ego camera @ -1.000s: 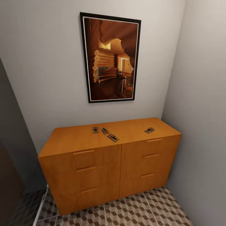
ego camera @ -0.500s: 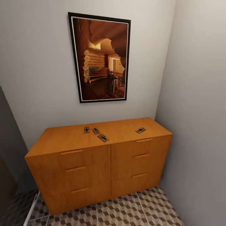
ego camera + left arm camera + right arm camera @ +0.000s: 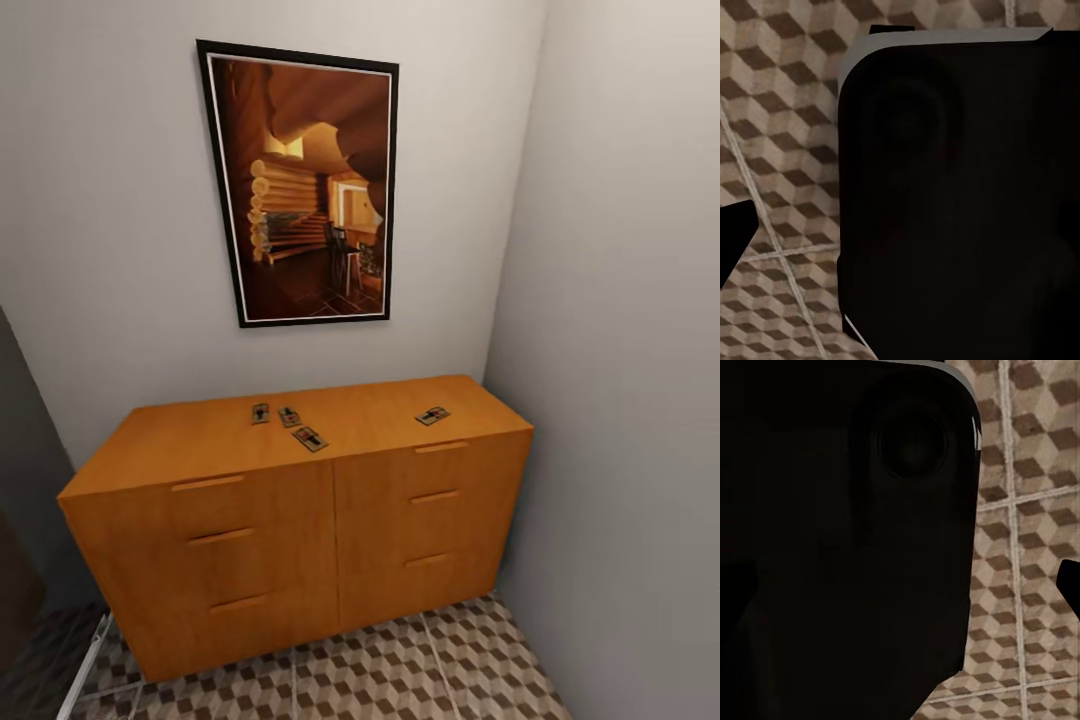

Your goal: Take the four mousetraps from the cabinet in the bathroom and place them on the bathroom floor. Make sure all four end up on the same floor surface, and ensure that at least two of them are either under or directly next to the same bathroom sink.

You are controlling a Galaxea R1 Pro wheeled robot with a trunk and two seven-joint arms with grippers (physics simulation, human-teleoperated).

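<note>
Approach to the cabinet, arms stowed. Both wrist views look past a large dark body of the robot onto the bathroom floor [image 3: 780,112]; a dark tip intrudes at the edge of each, but I cannot tell from these whether either claw is released or clenched. Neither holds anything that I can see.

In the head view, the cabinet [image 3: 300,520] stands against the back wall in a corner, beneath a framed picture [image 3: 300,185]. On its top lie the mousetraps: I count four. Three sit close together left of centre, [image 3: 260,412], [image 3: 289,417] and [image 3: 310,438]; the fourth [image 3: 433,415] lies well apart, nearer the right end. I count six drawer handles, three per column. The cube-patterned floor shows in front of the cabinet. No sink is in view.

Risks, as I judge them: the traps are tiny and flat, so a pinch may slip or skid one off the top. The clustered three invite nudging a neighbour. The right wall crowds the fourth trap, limiting my right arm's reach.
</note>
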